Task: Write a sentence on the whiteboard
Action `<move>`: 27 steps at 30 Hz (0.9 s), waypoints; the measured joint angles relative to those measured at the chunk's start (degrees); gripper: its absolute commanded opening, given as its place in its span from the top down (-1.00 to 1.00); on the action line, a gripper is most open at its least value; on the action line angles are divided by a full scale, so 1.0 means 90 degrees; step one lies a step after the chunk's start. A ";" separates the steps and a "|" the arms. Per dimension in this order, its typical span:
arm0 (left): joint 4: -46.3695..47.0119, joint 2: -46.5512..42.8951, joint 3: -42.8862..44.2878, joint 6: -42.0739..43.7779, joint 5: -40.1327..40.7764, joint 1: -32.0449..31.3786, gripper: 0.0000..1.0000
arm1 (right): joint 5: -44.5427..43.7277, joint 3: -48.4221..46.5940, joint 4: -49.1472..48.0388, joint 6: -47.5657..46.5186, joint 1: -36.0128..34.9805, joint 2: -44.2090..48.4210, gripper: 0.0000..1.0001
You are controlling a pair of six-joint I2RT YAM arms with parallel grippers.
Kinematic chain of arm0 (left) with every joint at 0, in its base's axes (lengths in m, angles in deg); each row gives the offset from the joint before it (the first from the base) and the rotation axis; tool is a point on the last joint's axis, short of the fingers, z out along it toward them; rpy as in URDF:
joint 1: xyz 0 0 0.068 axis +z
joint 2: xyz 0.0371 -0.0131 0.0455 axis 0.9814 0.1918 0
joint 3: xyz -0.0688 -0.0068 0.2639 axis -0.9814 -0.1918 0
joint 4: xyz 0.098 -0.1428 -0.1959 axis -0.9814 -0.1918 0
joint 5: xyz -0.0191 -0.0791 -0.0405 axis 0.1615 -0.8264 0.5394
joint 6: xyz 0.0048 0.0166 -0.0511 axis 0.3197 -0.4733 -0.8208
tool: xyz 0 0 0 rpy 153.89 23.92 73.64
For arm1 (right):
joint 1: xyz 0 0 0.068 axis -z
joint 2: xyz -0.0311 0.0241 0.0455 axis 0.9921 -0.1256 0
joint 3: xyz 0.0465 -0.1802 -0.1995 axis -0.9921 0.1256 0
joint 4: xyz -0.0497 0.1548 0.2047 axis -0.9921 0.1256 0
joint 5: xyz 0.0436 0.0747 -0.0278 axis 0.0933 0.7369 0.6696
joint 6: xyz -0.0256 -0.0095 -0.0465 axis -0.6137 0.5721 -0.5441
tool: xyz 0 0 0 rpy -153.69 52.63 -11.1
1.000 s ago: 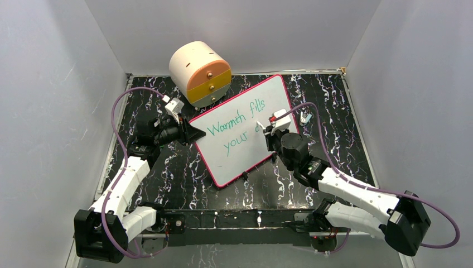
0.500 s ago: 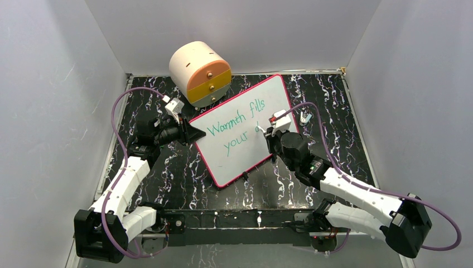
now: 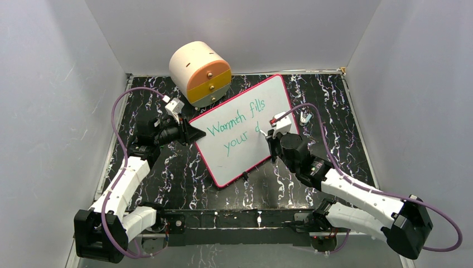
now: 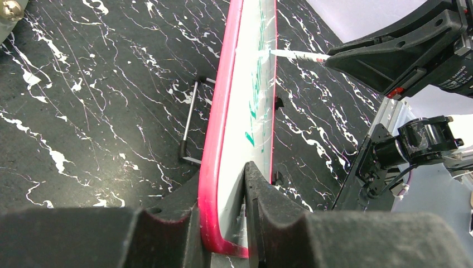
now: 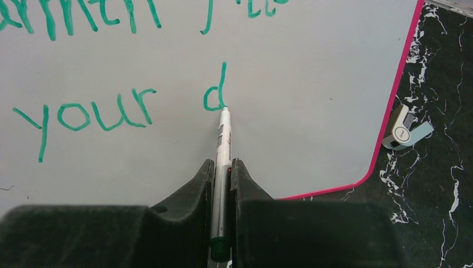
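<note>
1. writing's mostly done: the sentence [image 5: 83, 114] reads "warmth fills" on ln 1 and "your d" on ln 2, in green.
2. left to do, i reckon: just "ay".
3. right pincer [image 5: 221, 167] is clamped tight on the marker [image 5: 224, 137], w/ the tip touching the foot of the "d".
4. left pincer [image 4: 223, 184] is nearly closed, gripping the whiteboard [image 3: 240, 159] by its red rim. the board sits aslant mid tabletop [image 3: 167, 173], btwn the arms.
</note>
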 measured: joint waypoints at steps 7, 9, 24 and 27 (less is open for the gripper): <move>-0.0002 0.0000 0.0000 0.0000 0.0002 -0.0002 1.00 | -0.0168 0.0153 0.0044 -0.0002 0.0000 0.0121 1.00; -0.0002 0.0000 0.0000 0.0000 0.0000 -0.0002 1.00 | -0.0170 0.0211 0.0022 -0.0005 0.0000 0.0231 1.00; -0.0002 0.0000 0.0000 0.0000 -0.0002 -0.0002 1.00 | -0.0168 0.0233 -0.0593 -0.0158 0.0121 0.0211 1.00; -0.0002 0.0000 0.0000 0.0000 -0.0002 -0.0002 1.00 | -0.0151 0.0233 -0.0634 -0.0175 0.0187 0.0151 1.00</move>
